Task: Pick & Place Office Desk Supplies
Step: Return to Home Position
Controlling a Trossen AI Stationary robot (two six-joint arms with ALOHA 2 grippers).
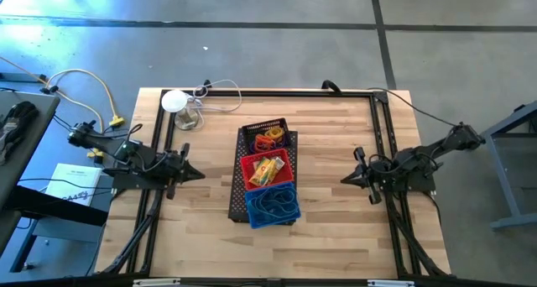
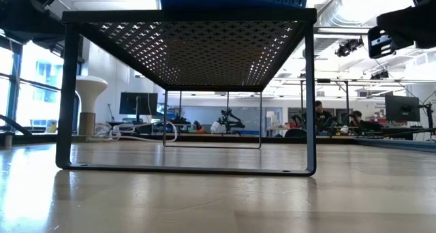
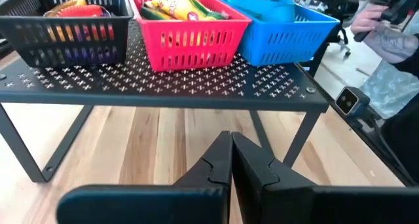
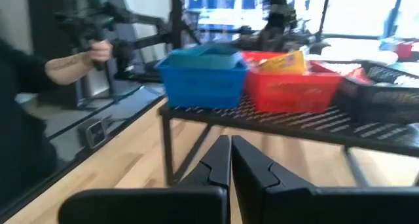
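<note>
**Three filled bins on the shelf, both grippers closed and empty**

A dark perforated shelf [image 1: 237, 193] stands at the middle of the table [image 1: 336, 237], between the two arms. Three bins sit on it in a row, side by side. The black bin [image 3: 65, 37] is at the shelf end nearer the table edge that carries the white disc [image 1: 174, 101]. The red bin [image 3: 190, 40] is in the middle, and the blue bin [image 3: 288, 37] is at the opposite end.

The supplies all lie in the bins:
- orange, red and purple loops [image 1: 270, 138] in the black bin
- yellow pieces [image 1: 265, 171] in the red bin
- thin coiled bands [image 1: 275, 205] in the blue bin

The left gripper [image 1: 195, 174] hangs over the table near its left edge and points at the shelf without touching it. Its fingers [image 3: 219, 160] are pressed together with nothing between them. The right gripper [image 1: 346, 180] is near the right edge, well apart from the shelf and also pointing at it. Its fingers [image 4: 219, 160] are likewise together and hold nothing.

The disc, with its cords, stands by the table corner on the left arm's side. Beyond the table edge at the blue bin's end, a person's hand [image 4: 98, 50] grips a dark device.
</note>
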